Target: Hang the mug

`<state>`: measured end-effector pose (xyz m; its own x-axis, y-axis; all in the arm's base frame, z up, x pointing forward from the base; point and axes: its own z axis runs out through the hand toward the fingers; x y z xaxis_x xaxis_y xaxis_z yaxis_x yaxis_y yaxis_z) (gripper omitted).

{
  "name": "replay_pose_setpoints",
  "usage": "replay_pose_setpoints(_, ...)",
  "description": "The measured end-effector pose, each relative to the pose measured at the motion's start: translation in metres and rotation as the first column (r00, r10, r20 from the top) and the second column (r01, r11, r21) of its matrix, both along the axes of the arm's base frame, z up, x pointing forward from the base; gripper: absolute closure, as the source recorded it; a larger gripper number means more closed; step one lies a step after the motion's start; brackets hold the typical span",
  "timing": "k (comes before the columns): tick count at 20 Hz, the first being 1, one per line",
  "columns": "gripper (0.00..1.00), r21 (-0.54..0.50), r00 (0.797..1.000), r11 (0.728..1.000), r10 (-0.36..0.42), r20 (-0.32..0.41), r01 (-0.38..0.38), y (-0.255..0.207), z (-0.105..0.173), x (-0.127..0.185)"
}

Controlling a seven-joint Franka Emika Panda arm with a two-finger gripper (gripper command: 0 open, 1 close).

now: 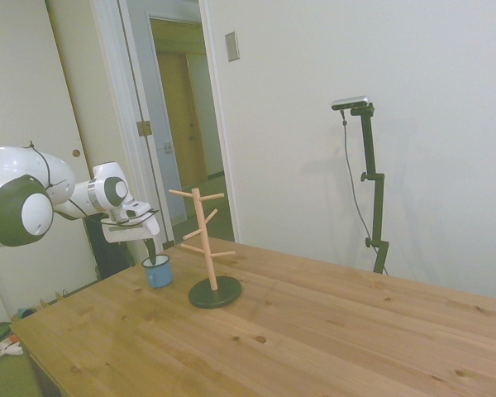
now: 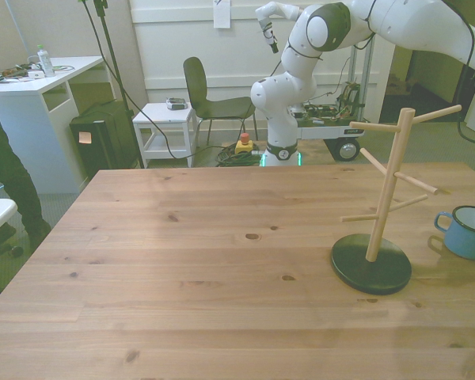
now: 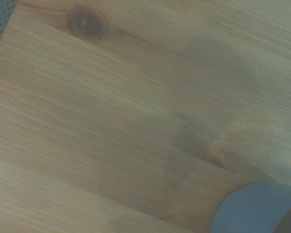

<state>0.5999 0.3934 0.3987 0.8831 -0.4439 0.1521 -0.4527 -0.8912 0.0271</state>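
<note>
the mug (image 1: 158, 271) stands upright on the counter (image 1: 314, 331) just beside the wooden peg stand (image 1: 205, 248), the jaws (image 1: 153, 251) reaching into its mouth, seemingly to pinch the rim, though i cannot tell whether they have clenched.

Place: robotics lab in an office-like room
Evidence: white desk (image 2: 43, 75), chair (image 2: 210, 99), equipment cart (image 2: 332, 119), floor cables (image 2: 222, 152)

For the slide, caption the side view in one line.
Claw dips into the light-blue mug beside the wooden peg stand on the table.
</note>
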Motion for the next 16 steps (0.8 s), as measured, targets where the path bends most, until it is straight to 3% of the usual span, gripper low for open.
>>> replay_pose_setpoints(2, 0.00, -0.003, 1.000, 1.000, -0.007, -0.002, 0.007, 0.003, -0.005, 0.003)
replay_pose_setpoints(3, 1.00, -0.005, 1.000, 1.000, -0.010, -0.002, 0.010, 0.004, -0.007, 0.004)
replay_pose_setpoints(16, 1.00, -0.017, 1.000, 1.000, -0.018, -0.008, 0.018, 0.012, -0.015, 0.005)
